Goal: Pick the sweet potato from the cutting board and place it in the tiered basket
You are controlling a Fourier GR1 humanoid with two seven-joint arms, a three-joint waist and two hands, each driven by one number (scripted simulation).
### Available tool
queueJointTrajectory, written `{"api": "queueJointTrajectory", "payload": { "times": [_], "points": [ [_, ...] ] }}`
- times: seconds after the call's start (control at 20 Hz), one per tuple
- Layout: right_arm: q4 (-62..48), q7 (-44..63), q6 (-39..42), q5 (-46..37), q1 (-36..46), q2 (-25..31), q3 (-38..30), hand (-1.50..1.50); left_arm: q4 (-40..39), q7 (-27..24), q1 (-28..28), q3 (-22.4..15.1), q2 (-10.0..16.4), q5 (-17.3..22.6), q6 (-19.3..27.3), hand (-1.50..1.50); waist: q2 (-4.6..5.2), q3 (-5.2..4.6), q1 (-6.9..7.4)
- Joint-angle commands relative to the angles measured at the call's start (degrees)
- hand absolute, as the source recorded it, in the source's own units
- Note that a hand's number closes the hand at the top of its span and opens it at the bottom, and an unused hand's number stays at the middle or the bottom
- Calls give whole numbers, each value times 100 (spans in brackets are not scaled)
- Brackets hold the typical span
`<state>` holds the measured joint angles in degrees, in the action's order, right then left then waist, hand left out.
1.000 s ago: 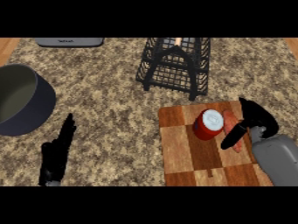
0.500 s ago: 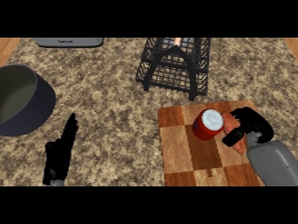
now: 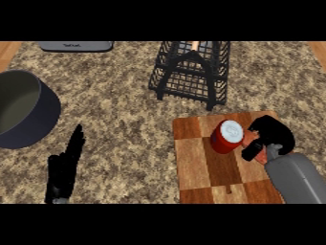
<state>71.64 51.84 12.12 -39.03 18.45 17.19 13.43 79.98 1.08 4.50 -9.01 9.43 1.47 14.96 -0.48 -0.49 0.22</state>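
A checkered wooden cutting board [image 3: 193,162] lies at the lower right of the counter. On it stands a red can [image 3: 227,136] with a white lid. Just right of the can, my right hand [image 3: 271,134] is curled downward over the sweet potato [image 3: 267,153]. Only a small orange patch of the potato shows under the palm. The black wire tiered basket [image 3: 191,72] stands behind the board at top centre, with a pale orange item on its upper tier. My left hand [image 3: 66,165] rests open at the lower left with its fingers straight.
A dark grey pot [image 3: 14,107] sits at the left edge. A flat grey appliance [image 3: 76,46] lies at the top left. The counter top is speckled stone with wooden strips at both sides.
My right hand has come down and curled its fingers over the sweet potato beside the can. The left hand has shifted slightly to the right.
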Motion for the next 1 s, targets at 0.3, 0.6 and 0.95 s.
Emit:
{"api": "queueJointTrajectory", "payload": {
  "times": [0.3, 0.6, 0.95],
  "points": [
    [670, -1196, -361, -574, -252, 173, 387, 150, 0, 280, -198, 106, -24, -159, 43, 0, 31, 50, -50],
    [1515, -2523, -76, -137, -304, 786, 199, 150, -127, 178, -184, -7, -249, -255, 138, 0, 31, 48, -89],
    [3389, -1641, -180, 979, -141, 427, -978, 150, -85, -191, 153, 284, 30, 37, -205, 0, 3, 42, -136]
  ]
}}
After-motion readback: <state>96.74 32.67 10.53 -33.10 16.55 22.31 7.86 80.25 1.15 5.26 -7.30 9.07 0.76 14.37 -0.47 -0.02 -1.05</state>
